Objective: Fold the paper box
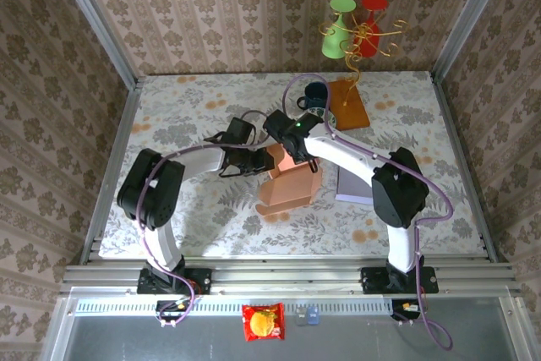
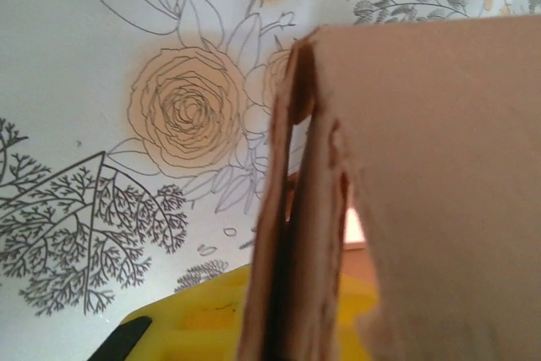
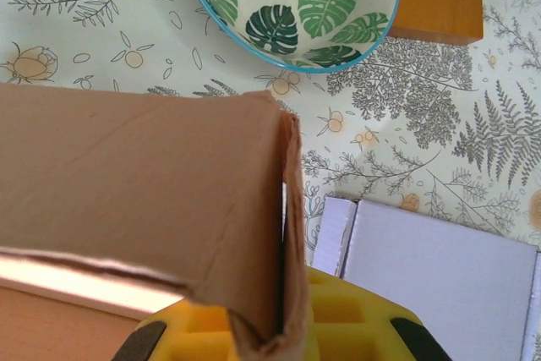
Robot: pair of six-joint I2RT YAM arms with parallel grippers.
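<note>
The brown paper box (image 1: 292, 188) lies partly folded in the middle of the flowered table. The grippers are at its left and right sides. My left gripper (image 1: 256, 162) reaches in from the left. In the left wrist view a doubled side wall of the box (image 2: 300, 234) runs straight down over the gripper's yellow body (image 2: 194, 319), which hides the fingers. My right gripper (image 1: 292, 148) comes from the right and is shut on another upright folded wall (image 3: 287, 234), with a broad panel of the box (image 3: 127, 183) spreading to its left.
A leaf-patterned bowl (image 3: 296, 6) sits just beyond the box, beside the wooden base (image 1: 348, 106) of a gold mug tree (image 1: 355, 31) bearing a green and a red cup. A flat white box (image 1: 353, 185) lies right of the paper box. Metal rails edge the table.
</note>
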